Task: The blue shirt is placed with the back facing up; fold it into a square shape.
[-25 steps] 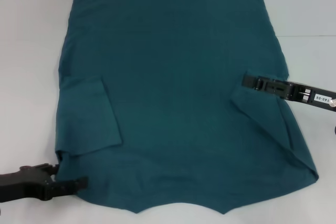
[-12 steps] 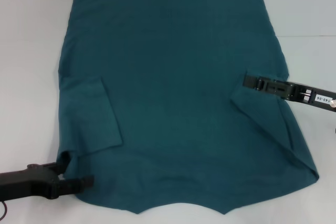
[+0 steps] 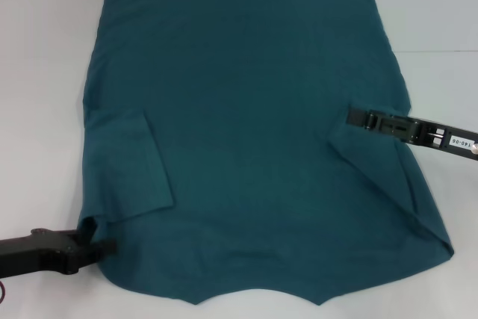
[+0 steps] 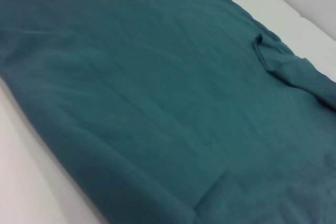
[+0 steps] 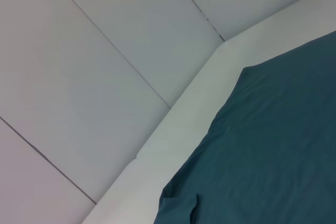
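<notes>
One blue shirt [image 3: 254,132] flat on white table [image 3: 45,72], both sleeves folded inward; left gripper [image 3: 101,246] closing on near-left corner; right gripper [image 3: 357,117] at right edge, grip unclear.

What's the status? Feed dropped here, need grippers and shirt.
Left gripper closing on the blue shirt at its near left corner. Right gripper at right edge, flat. Both sleeves folded in. Nothing in the way.
</notes>
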Controlling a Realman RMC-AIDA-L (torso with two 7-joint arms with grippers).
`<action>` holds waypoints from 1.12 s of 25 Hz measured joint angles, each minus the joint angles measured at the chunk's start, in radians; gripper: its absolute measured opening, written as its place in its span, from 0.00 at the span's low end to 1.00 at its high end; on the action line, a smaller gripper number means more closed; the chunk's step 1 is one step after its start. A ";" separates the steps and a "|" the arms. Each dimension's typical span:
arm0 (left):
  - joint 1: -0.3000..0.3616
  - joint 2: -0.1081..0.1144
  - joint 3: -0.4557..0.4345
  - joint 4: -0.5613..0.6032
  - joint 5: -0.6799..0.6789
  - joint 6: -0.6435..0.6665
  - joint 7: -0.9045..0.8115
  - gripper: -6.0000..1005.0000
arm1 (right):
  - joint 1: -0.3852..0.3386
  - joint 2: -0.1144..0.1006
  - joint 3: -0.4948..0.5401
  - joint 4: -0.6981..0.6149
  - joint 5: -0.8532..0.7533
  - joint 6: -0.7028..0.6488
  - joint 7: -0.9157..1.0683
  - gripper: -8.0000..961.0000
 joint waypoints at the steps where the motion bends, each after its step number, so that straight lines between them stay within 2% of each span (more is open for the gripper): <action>1: 0.000 0.000 0.000 0.000 0.000 -0.002 -0.001 0.43 | 0.000 0.000 0.001 0.000 0.000 0.000 0.000 0.96; 5: 0.001 0.000 0.000 0.003 0.003 -0.003 -0.008 0.26 | -0.002 0.000 0.003 -0.001 0.001 -0.001 0.000 0.96; 12: -0.001 0.001 -0.004 0.013 0.015 -0.001 -0.017 0.13 | -0.001 -0.003 0.006 -0.001 0.001 -0.003 0.000 0.95; 16: 0.004 0.003 -0.008 0.045 0.015 0.015 -0.038 0.05 | -0.004 -0.015 0.006 -0.001 -0.004 -0.003 0.008 0.95; 21: 0.003 0.004 -0.012 0.051 0.013 0.030 -0.045 0.04 | -0.021 -0.057 -0.008 -0.004 -0.029 -0.008 0.088 0.95; 28: -0.002 0.005 -0.013 0.051 -0.003 0.054 -0.058 0.04 | -0.044 -0.131 -0.005 -0.013 -0.143 -0.065 0.241 0.94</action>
